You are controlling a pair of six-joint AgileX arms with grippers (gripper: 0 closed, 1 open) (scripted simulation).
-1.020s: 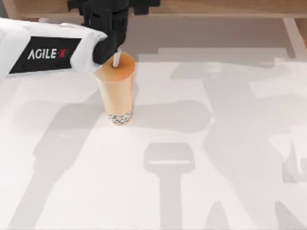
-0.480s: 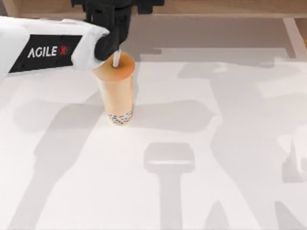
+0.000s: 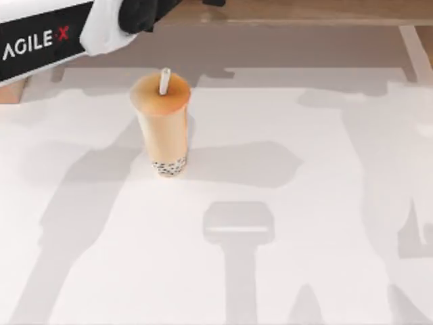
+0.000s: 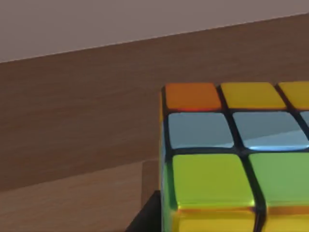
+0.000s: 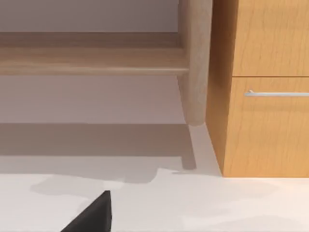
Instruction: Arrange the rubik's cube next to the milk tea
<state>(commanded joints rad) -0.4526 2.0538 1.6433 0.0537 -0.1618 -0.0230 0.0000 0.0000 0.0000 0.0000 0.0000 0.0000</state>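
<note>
Cup stands upright on the surface, upper left of centre. Left arm sits at the top-left edge, approx 10 o'clock from cup. Cube looms right by its wrist cam, prob. held; pincer state: can't tell. Next: bring cube down to the left, beside cup base.

**White table, wood furniture beyond it**

Look down from the top view and you see a white tabletop crossed by soft grey shadows. Across its far end lies a grey-brown shadow, with a strip of wooden furniture along the top.

From the right wrist view you see a light wooden cabinet with a horizontal metal handle, a round wooden leg beside it and a wooden rail joining the leg. Behind them stands a pale wall.

From the left wrist view you see a dark brown wood panel.
</note>
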